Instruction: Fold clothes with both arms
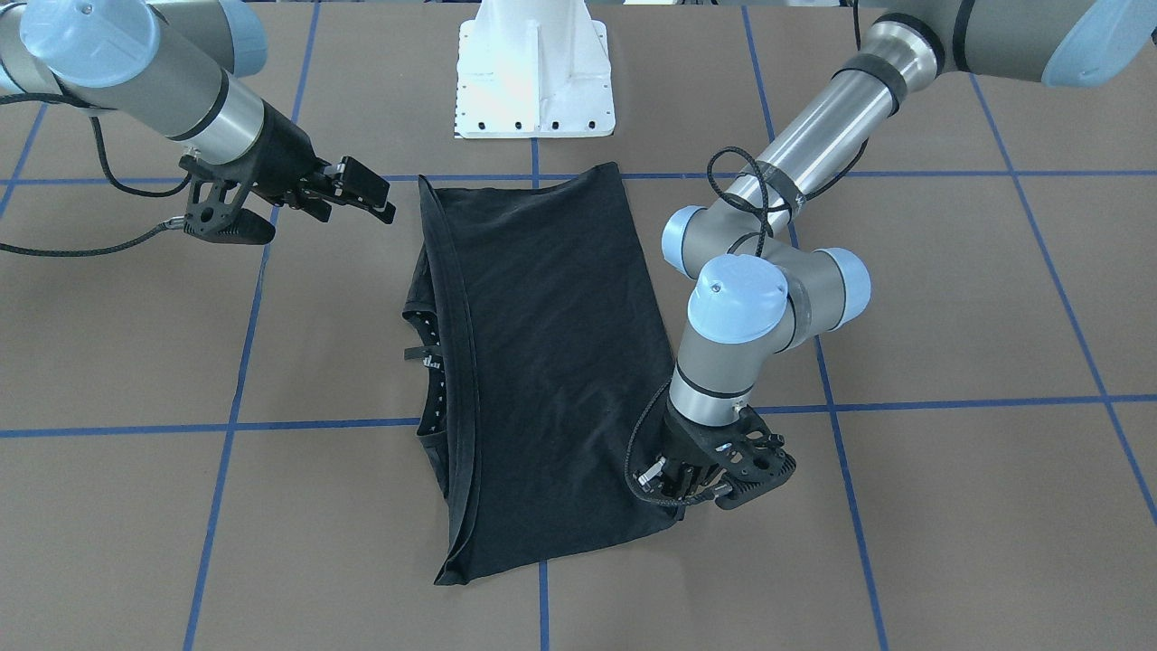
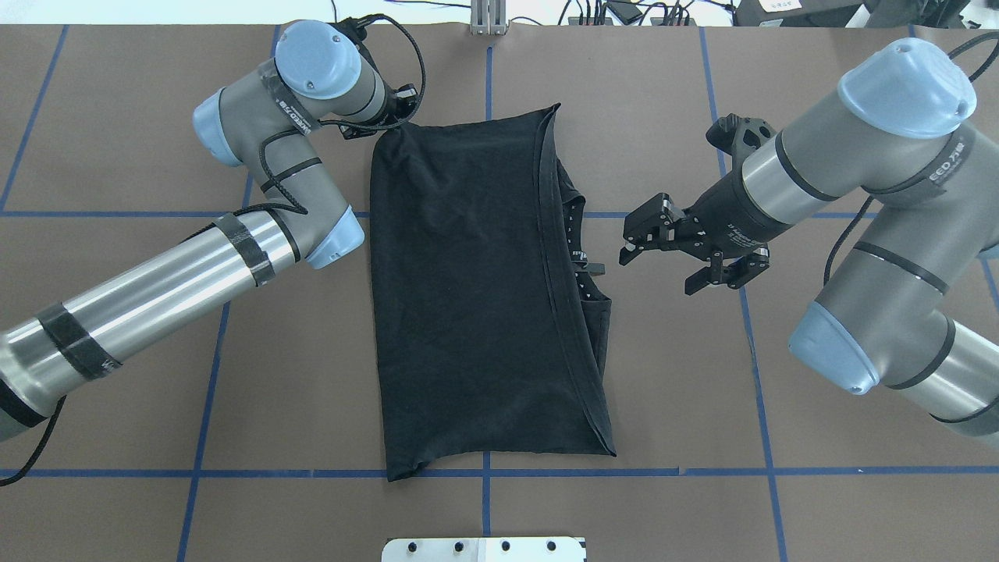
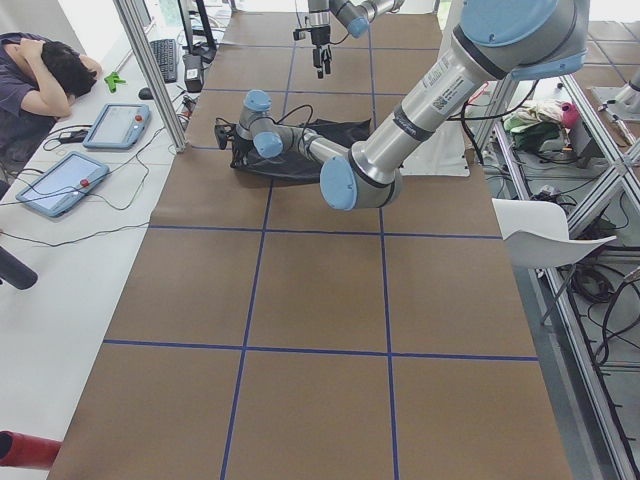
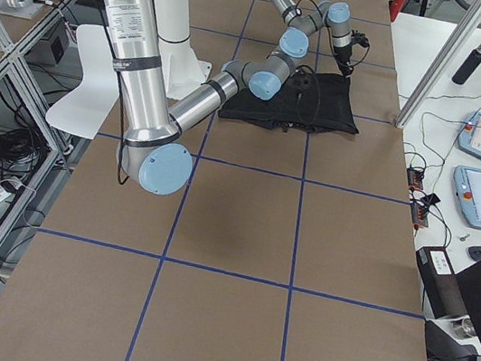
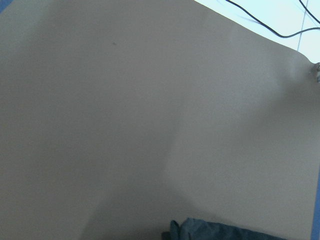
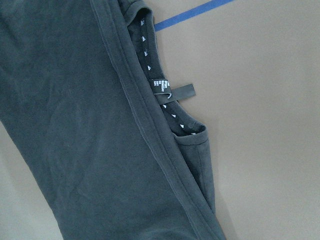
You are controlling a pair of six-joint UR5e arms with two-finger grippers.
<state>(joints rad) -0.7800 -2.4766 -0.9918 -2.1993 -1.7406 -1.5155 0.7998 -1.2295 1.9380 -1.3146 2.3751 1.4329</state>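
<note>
From the front, the shirt (image 1: pixel 542 362) lies folded at the middle of the counter (image 1: pixel 949 316), my left claw (image 1: pixel 673 488) down at its corner toward the front camera, grip I cannot tell; from overhead, my right claw (image 2: pixel 634 234) hangs spread beside the collar (image 2: pixel 577 234) and should pinch the matching corner so both lift level.

A sticker (image 2: pixel 945 166) on the right arm (image 2: pixel 827 168) reads "EED", nothing else legible

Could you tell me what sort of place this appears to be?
Probably a robotics lab: left arm and right arm at a table gridded with blue tape, teach pendants on a side bench, aluminium framing around.
</note>
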